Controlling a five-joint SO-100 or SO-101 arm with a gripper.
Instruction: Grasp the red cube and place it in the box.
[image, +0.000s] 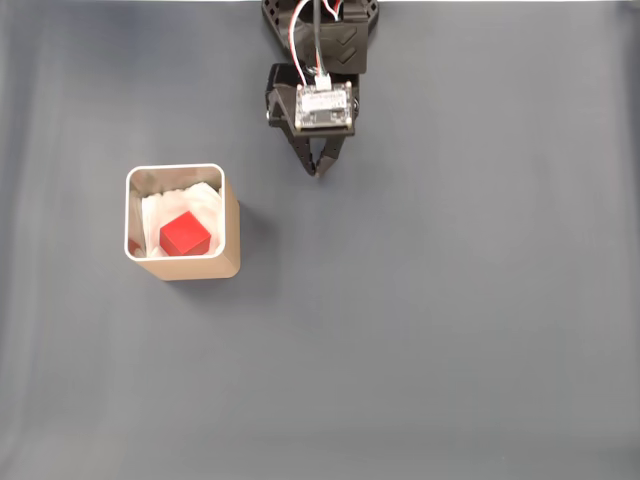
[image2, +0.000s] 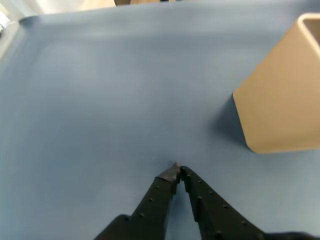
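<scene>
From my station I see the small, matte, bright red cube (image: 185, 235) already lying inside the square tan box (image: 231, 225) with the pale metallic-grey rim, resting on crumpled white paper lining (image: 160, 212), so I judge the placing done. The black two-finger tool (image: 317, 171) hangs near the top of the fixed view, well apart from the box and to its right there. In the wrist view the tool (image2: 177, 170) has its tips together with nothing between them, over the bare blue-grey surface (image2: 100, 100), and the tan outer wall of the box (image2: 280, 100) stands off to the right.

As for handling, I judge the cube light and rigid, with matte faces that should not slip; if I had to take it again, I would close on two opposite flat side faces, coming from above, since the box walls crowd it. Being a cube, it has no long axis. In the fixed view it sits turned roughly diagonal to the box walls, one corner pointing toward the bottom of the picture, and possibly slightly tilted on the paper.
</scene>
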